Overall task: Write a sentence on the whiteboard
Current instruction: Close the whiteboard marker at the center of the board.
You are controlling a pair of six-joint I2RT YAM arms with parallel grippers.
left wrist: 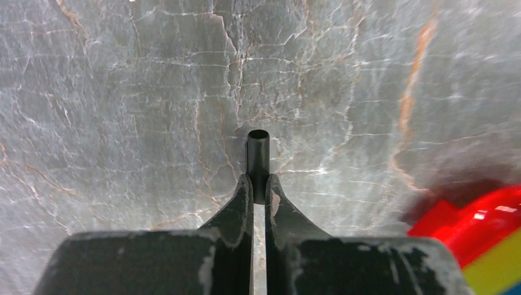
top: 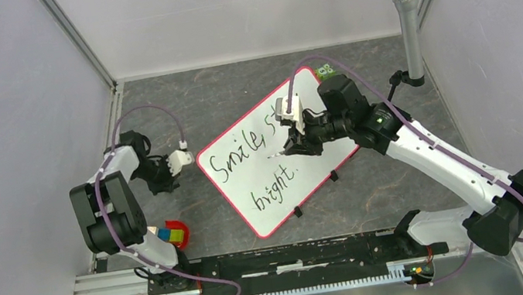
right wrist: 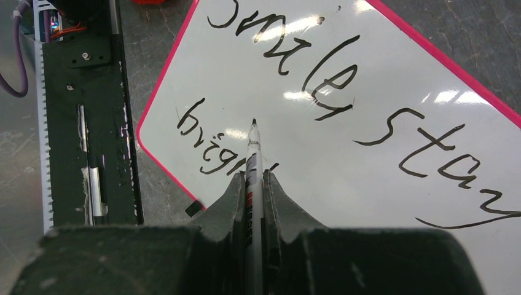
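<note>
1. The whiteboard (top: 319,162) lies flat and skewed in the middle of the tabletop (top: 196,95), with its small black feet on the long edge facing the right arm's base.
2. The sentence (top: 244,154) runs in two lines of black script, "Smile, stay" above "bright."
3. The right claw (top: 295,142) hangs over the board's far half. Its fingers are clamped on a marker (top: 279,154) that points toward the near-left.
4. In the right wrist view the claw (right wrist: 255,184) grips the marker (right wrist: 254,153) along its barrel. The tip sits over bare white between the two lines of writing (right wrist: 332,92), just above "bright." The tip does not touch the board.
5. The left claw (top: 164,179) is off the board, just beside its left corner and above bare stone. Its fingers are pinched on a short black tube (left wrist: 258,163).
6. A red, yellow and blue block (top: 174,235) sits near the left arm's base, close to the board's near-left edge.
7. Open tabletop lies beyond the board's far-left edge. A microphone (top: 410,23) stands at the far right near the wall, and a green object (top: 324,71) peeks out by the board's far corner.
8. The black base rail (top: 283,258) runs along the near side, close to the board's nearest corner.
</note>
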